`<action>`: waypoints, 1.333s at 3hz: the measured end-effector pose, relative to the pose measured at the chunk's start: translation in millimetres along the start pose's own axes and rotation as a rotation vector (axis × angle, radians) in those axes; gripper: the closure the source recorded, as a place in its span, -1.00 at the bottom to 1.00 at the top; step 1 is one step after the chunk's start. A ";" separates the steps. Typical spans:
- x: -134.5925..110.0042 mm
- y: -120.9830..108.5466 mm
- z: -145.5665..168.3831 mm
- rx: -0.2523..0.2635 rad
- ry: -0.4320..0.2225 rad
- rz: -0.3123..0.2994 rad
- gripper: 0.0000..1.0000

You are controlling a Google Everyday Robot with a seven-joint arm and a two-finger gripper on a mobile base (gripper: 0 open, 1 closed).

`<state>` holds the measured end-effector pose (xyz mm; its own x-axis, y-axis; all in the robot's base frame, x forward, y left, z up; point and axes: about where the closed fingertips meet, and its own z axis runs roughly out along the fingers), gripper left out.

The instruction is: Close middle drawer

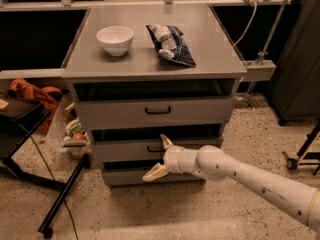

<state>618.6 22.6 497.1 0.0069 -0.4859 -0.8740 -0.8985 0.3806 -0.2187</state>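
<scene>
We catch the end effector (160,157), fingers spread wide & empty, at the middle drawer (122,150) front, not pushing yet; next, we reckon: press straight in till flush w/ the cabinet (150,76).

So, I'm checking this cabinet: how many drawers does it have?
3: the top drawer; the middle drawer, with the open gripper at its front; the bottom drawer beneath.

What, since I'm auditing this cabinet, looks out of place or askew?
Nothing looks spilled or damaged. The middle drawer may not be fully shut: a dark gap shows above its front. The gripper is at that front, fingers spread. The bowl stands upright beside the crumpled bag.
</scene>
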 end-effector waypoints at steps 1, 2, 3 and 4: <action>-8.5 -20.6 -74.6 -0.014 0.026 0.056 -1.00; -32.5 -22.9 -147.2 -0.072 0.097 0.081 -1.00; -67.6 -16.0 -216.7 -0.080 0.169 0.080 -1.00; -99.2 -5.8 -267.8 -0.032 0.224 0.045 -1.00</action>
